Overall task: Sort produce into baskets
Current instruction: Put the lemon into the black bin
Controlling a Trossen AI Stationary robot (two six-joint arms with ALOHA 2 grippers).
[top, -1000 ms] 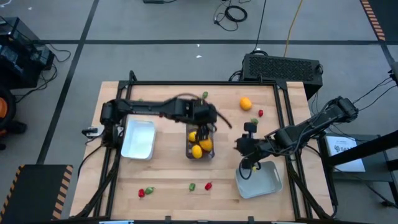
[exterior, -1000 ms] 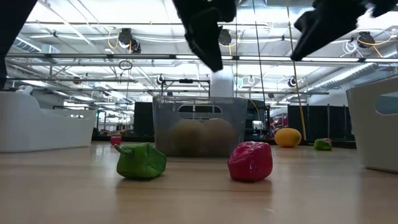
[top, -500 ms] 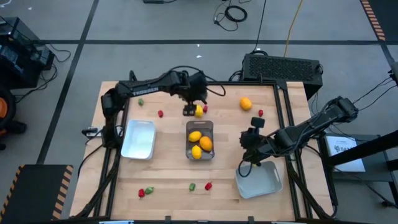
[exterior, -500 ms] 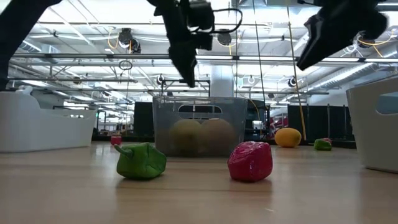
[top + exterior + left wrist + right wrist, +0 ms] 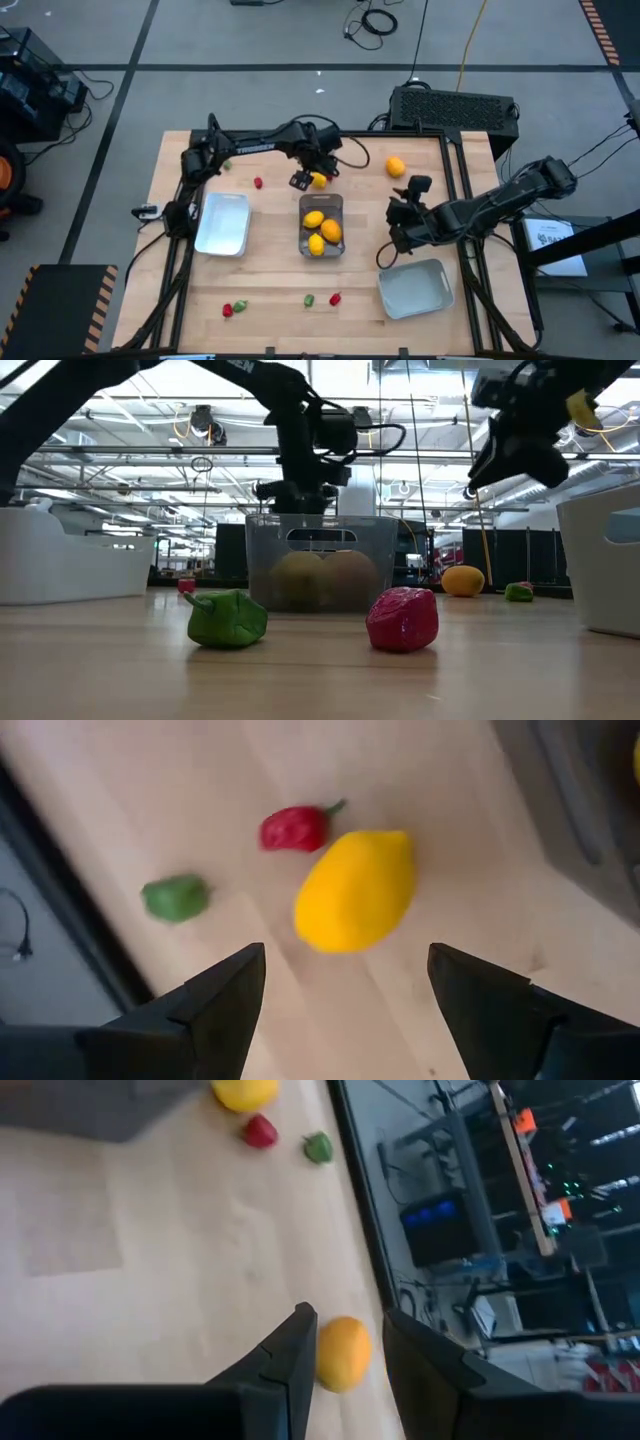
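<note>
- Left gripper (image 5: pixel 308 180) hung over the far middle of the table (image 5: pixel 270 270), fingers (image 5: pixel 215 995) spread wide and holding nothing; a yellow lemon (image 5: pixel 356 890) lay on the wood just ahead of the gap between them.
- In the left wrist view a red piece (image 5: pixel 293 828) lay just beyond the lemon and a green piece (image 5: pixel 175 897) near the table's dark edge rail.
- From above, the clear bin (image 5: pixel 321 226) sat at 6 o'clock of the left gripper, close by, with three yellow and orange lemons inside; the red piece lay at 9 o'clock of the gripper.
- White tray (image 5: pixel 222 223) sat at 8 o'clock of the left gripper, well apart from it.
- Right gripper (image 5: pixel 406 213) hovered at 3 o'clock of the clear bin, fingers (image 5: pixel 290 1355) standing a narrow gap apart with nothing seen between them.
- Orange lemon (image 5: pixel 342 1352) lay on the table beyond the right fingers; from above it lay at 12 o'clock of that gripper, a small red piece (image 5: pixel 419 182) just beside it.
- Grey tray (image 5: pixel 415 288) lay at 6 o'clock of the right gripper.
- Along the near edge lay a red and green pair (image 5: pixel 233 308) and, nearer the middle, a green pepper (image 5: pixel 227 618) beside a strawberry (image 5: pixel 402 619).
</note>
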